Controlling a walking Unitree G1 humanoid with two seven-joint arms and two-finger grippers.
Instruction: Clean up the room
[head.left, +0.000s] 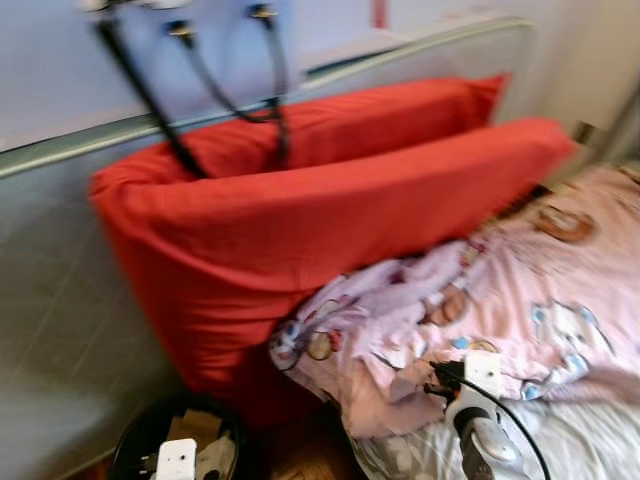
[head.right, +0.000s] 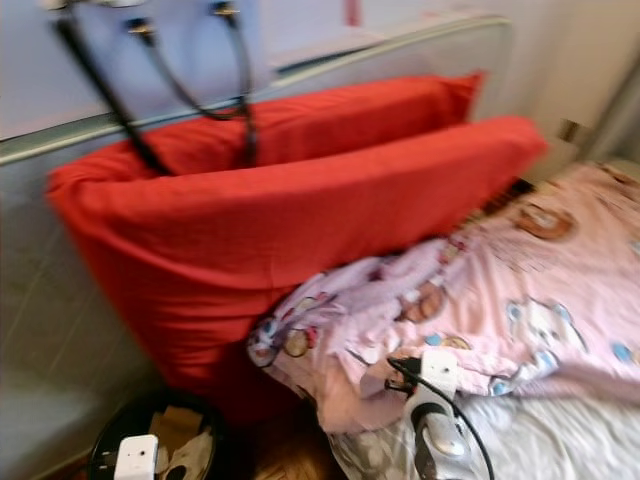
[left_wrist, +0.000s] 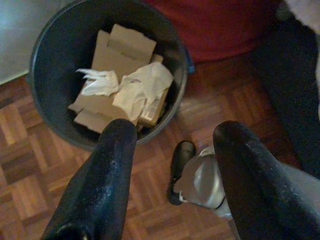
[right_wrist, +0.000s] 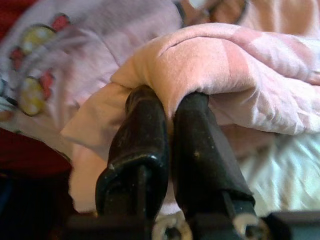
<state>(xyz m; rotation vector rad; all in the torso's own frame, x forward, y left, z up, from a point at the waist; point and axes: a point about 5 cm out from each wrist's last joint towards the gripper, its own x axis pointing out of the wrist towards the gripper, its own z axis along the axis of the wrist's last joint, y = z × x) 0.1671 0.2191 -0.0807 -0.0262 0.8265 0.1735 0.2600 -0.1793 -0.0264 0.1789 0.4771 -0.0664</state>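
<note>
**Blanket pinched in my right fingers, bin under my left**

At seven o'clock in my head view sits the bin (head.left: 135, 440), a dark round tub on the wood floor (left_wrist: 30, 165) beside the bed. My left wrist camera looks down into it: flat cardboard (left_wrist: 120, 55) lies inside with crumpled paper (left_wrist: 140, 90) on top. My left gripper (left_wrist: 172, 150) hangs above the floor just beside the bin's rim, its fingers (left_wrist: 107, 170) spread wide and holding nothing.

Toward twelve o'clock two red pillows (head.left: 300, 220) lean against an upright mattress, one behind the other.

At four o'clock the pink blanket (head.left: 520, 290), printed with cartoon figures, lies rumpled over the bed, its edge bunched near the front pillow's lower corner. My right gripper (right_wrist: 170, 130) is at five o'clock, at that bunched edge. Its fingers (right_wrist: 145, 135) are pressed nearly together, with a fold of the pink blanket pinched between their tips and draped over them.
</note>
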